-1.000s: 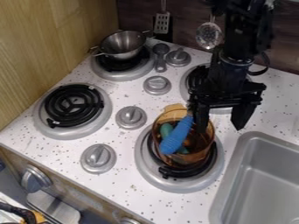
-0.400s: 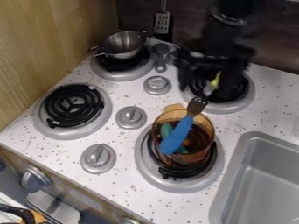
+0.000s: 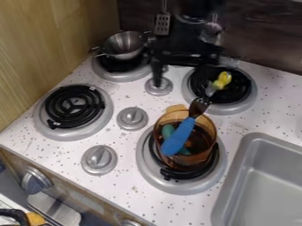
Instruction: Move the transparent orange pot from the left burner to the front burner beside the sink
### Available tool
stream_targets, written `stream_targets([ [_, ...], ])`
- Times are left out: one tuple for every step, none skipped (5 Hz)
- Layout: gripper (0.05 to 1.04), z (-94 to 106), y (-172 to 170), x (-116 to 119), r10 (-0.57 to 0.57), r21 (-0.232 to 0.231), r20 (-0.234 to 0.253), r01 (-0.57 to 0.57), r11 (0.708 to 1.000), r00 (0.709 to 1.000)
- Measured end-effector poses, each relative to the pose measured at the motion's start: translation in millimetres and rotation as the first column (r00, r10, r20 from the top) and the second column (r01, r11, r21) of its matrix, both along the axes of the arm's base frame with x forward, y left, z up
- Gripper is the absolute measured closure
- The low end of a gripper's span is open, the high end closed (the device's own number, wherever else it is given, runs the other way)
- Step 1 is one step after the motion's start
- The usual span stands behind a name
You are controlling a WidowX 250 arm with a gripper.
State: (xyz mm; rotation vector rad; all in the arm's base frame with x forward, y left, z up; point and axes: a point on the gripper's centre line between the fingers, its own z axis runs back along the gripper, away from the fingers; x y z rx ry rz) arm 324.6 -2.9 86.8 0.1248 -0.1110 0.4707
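Amber pot point(image 3: 203, 152) on the near burner point(image 3: 147, 172), with the blue-handled fork point(image 3: 179, 137) already inside, tines up; a yellow item point(image 3: 222, 80) sits over the farther burner point(image 3: 245, 99), outside it. My end effector point(image 3: 184, 66) is beyond the pot, and it's open.

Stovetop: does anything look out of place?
Yes: a blue-handled fork leans tines-up in an amber pot on a front burner, and a yellow item seems to lie on the burner behind. That last is odd, since burners usually hold pots.
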Motion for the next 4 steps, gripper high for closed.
stream_targets([
  [0.083, -8.5, 20.9, -5.7, -0.102, 0.067, 0.063, 0.098, 0.993, 0.993],
  [0.083, -8.4, 57.3, -7.1, -0.146, 0.089, 0.045, 0.141, 0.986, 0.988],
  [0.084, -6.5, 57.1, -26.4, -0.143, 0.07, 0.0, 0.143, 0.987, 0.99],
  [0.084, 1.9, 53.1, -49.8, -0.102, 0.052, -0.023, 0.103, 0.993, 0.995],
])
